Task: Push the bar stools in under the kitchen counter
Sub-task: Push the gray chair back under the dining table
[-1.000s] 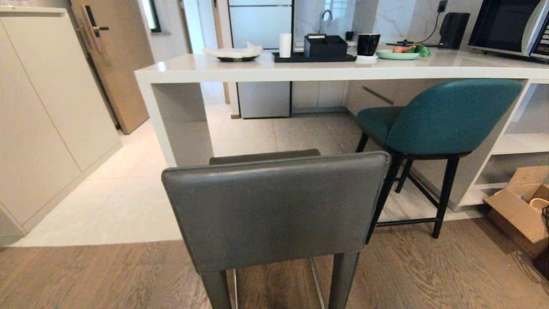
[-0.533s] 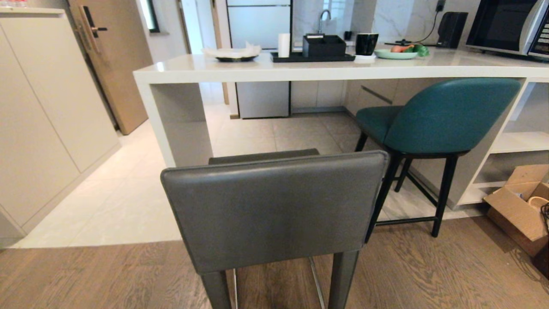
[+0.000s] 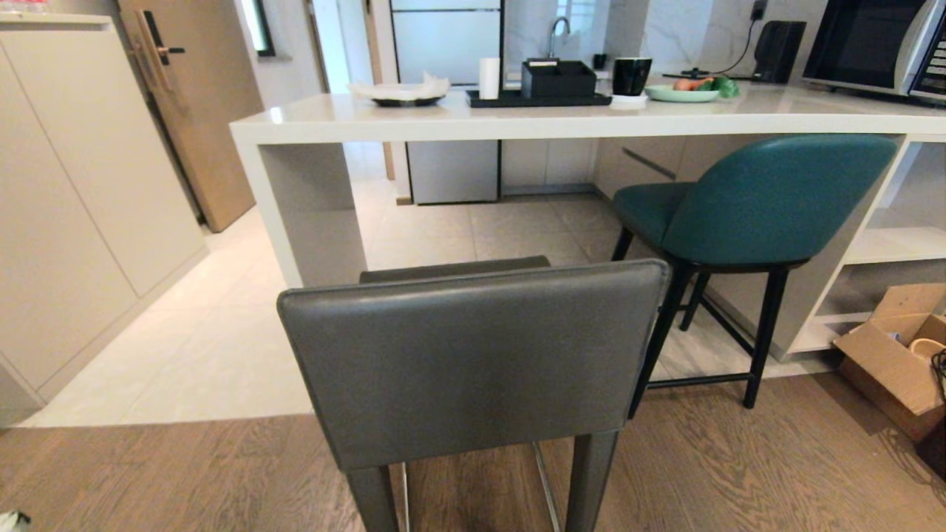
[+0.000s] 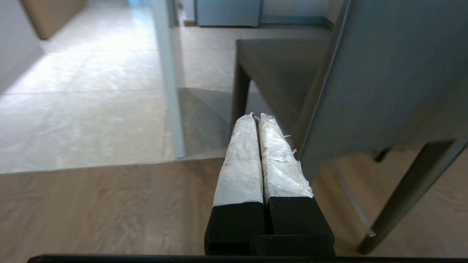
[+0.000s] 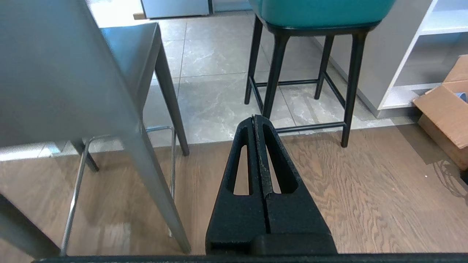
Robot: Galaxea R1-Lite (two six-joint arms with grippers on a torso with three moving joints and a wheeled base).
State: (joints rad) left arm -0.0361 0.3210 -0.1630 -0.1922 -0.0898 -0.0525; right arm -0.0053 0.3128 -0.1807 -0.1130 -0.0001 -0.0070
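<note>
Two stools wait, neither fully in. The grey stool (image 3: 473, 362) stands on the wood floor well clear of the kitchen counter (image 3: 517, 118); the teal stool (image 3: 746, 207) sits partly beneath its edge (back still outside). The left gripper (image 4: 257, 117) and right gripper (image 5: 254, 117), fingers pressed shut on nothing, flank the grey backrest without touching it.
</note>
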